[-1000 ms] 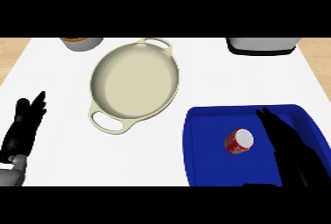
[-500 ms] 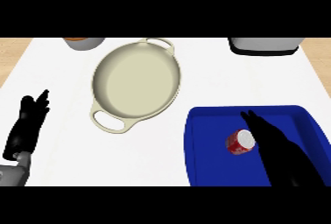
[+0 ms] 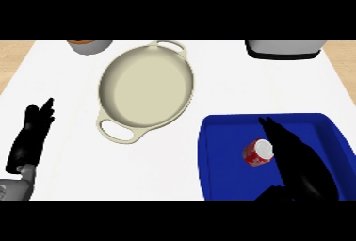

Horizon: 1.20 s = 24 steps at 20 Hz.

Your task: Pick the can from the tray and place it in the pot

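A red can with a white top (image 3: 256,153) lies inside the blue tray (image 3: 221,136) at the lower right. My right hand (image 3: 299,157) reaches over the tray with straight fingers, its side close by the can, open and not curled round it. The cream oval pot (image 3: 146,87) with two loop handles stands on the white counter up and left of the tray, nothing in it. At the left edge my left hand (image 3: 31,139) rests open on the counter, fingers pointing away.
A grey container with orange contents (image 3: 90,45) stands at the back left. A dark grey and white appliance (image 3: 284,49) sits at the back right. Wooden surface shows past the white counter's left and right edges.
My right hand has slid leftward across the tray and now hovers close by the can. The left hand has barely shifted. The can and pot stay put.
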Motion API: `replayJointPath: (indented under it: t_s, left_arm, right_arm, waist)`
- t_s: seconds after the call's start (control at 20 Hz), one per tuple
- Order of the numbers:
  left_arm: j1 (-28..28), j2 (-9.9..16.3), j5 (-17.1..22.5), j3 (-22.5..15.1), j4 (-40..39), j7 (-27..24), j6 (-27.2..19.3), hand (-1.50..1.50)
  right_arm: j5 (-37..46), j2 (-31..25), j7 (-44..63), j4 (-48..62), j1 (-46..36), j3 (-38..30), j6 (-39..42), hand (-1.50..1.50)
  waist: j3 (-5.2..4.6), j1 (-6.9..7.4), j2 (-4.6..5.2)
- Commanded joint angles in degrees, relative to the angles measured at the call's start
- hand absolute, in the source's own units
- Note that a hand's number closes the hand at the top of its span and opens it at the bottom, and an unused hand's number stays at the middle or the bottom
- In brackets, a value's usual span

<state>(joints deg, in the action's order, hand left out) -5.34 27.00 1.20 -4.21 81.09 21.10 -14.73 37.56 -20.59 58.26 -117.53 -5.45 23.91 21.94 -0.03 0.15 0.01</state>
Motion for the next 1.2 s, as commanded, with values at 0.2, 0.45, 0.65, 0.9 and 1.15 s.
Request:
replayJointPath:
  t_s: [0.2, 0.45, 0.65, 0.9, 1.15]
  left_arm:
    - [-3.55, -1.15, -0.38, 3.46, -2.95, 0.13, 3.23, 0.0]
    - [2.02, -3.26, -2.85, 3.16, 1.91, 0.88, 2.97, 0.0]
    - [2.26, -3.05, -4.38, 4.98, 3.42, 1.26, 4.29, 0.0]
    - [-0.8, -4.57, -4.95, 6.73, -2.65, -1.74, 5.48, 0.0]
    - [-1.22, -7.11, -7.92, 6.16, -0.68, 1.03, 4.74, 0.0]
  right_arm:
    - [3.07, 4.32, -0.1, 8.68, -3.2, -2.73, 1.89, -1.5]
    - [8.89, 5.23, -8.78, 15.34, -0.93, -2.89, -4.08, -1.5]
    - [11.08, 7.11, -6.14, 13.79, 0.86, -1.99, -1.4, -1.5]
    - [10.67, 7.67, -5.48, 14.81, 1.0, -4.07, 2.0, -1.5]
    - [10.27, 7.05, -10.0, 16.89, 1.7, -7.69, 2.4, -1.5]
  waist:
    - [0.01, -0.14, 0.06]
    - [0.04, 0.1, -0.01]
    - [0.03, -0.06, -0.07]
    - [0.02, -0.26, -0.01]
    - [0.03, -0.29, -0.03]
